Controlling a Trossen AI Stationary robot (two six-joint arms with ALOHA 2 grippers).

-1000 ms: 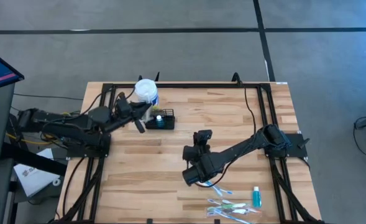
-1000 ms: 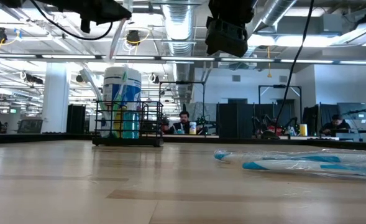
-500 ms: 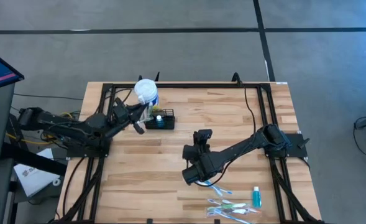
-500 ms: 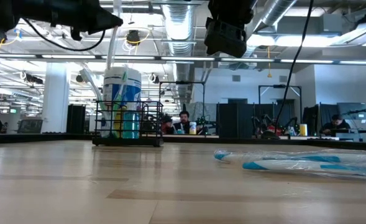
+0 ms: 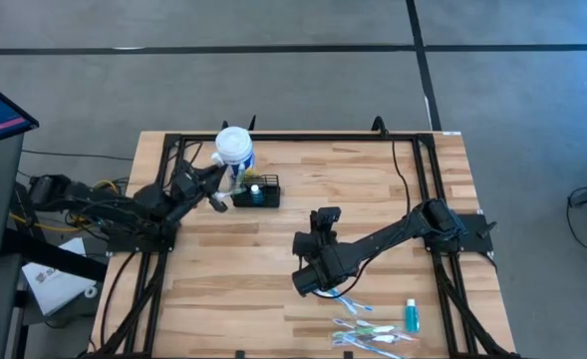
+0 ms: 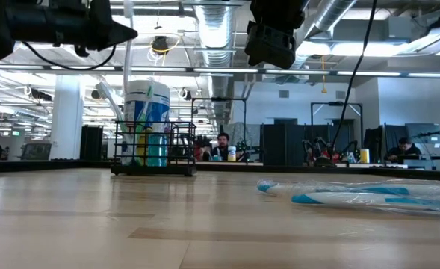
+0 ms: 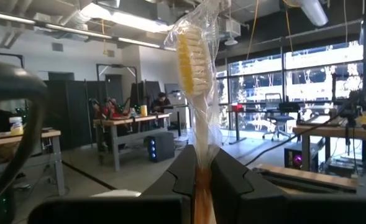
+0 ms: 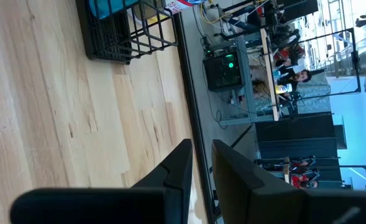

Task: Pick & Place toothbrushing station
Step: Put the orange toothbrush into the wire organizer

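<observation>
The toothbrushing station is a black wire caddy (image 5: 257, 192) (image 6: 154, 149) (image 8: 117, 28) that stands on the table's far left part, with a blue bottle inside and a white blue-labelled tub (image 5: 235, 148) beside it. My left gripper (image 5: 217, 200) (image 7: 201, 180) hovers just left of the caddy, shut on a plastic-wrapped toothbrush (image 7: 195, 74) (image 6: 128, 30) with yellow bristles. My right gripper (image 5: 313, 284) (image 8: 201, 155) hangs above the table's middle. Its fingers stand a narrow gap apart with nothing between them. My left gripper pinches the toothbrush's orange handle (image 7: 201, 190) through its clear wrapper, between the two fingers. The fingers come from the table's left, about level. The brush stands roughly upright above them, its bristle head (image 7: 192, 56) on top, lifted clear of the table.
Several wrapped toothbrushes (image 5: 368, 329) (image 6: 354, 193) and a small teal bottle (image 5: 412, 316) lie near the front right edge. A black frame (image 5: 303, 137) runs round the tabletop. Bare wood lies between the caddy and the toothbrushes.
My left gripper has drawn back toward the table's left edge and sunk a little, tipping its fingers upward. The toothbrush in it has swung from a slant to about upright. My right arm has kept still.
</observation>
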